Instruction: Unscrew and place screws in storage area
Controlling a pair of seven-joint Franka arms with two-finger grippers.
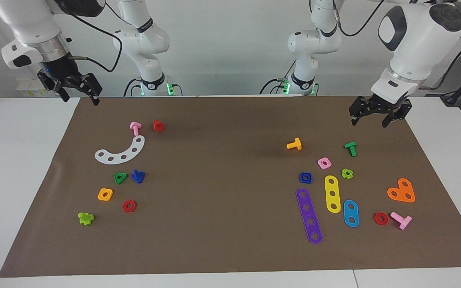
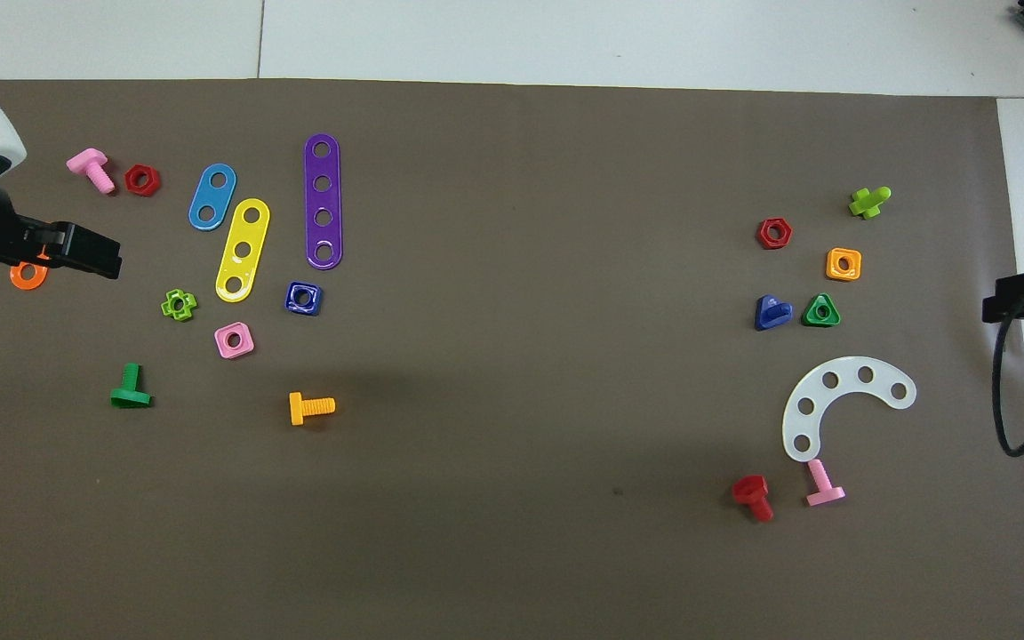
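Observation:
The blue screw (image 1: 138,176) lies on its side on the brown mat (image 1: 222,208), touching or almost touching the green triangle nut (image 1: 120,178). It sits in the storage area with the white curved strip (image 1: 120,151), the orange square nut (image 1: 105,194) and the red hex nut (image 1: 129,206). The overhead view shows the blue screw (image 2: 772,313) beside the green triangle nut (image 2: 820,310). My right gripper (image 1: 81,98) is open and empty, raised over the mat's edge at the right arm's end. My left gripper (image 1: 368,122) is open and empty, raised over the mat near a green bolt (image 1: 351,148).
A pink bolt (image 1: 135,128), a red bolt (image 1: 158,125) and a lime cross bolt (image 1: 85,218) lie around the storage group. Toward the left arm's end lie the purple (image 1: 309,216), yellow (image 1: 332,193) and blue (image 1: 350,213) strips, a blue square nut (image 1: 305,177), an orange bolt (image 1: 294,144) and an orange heart plate (image 1: 401,191).

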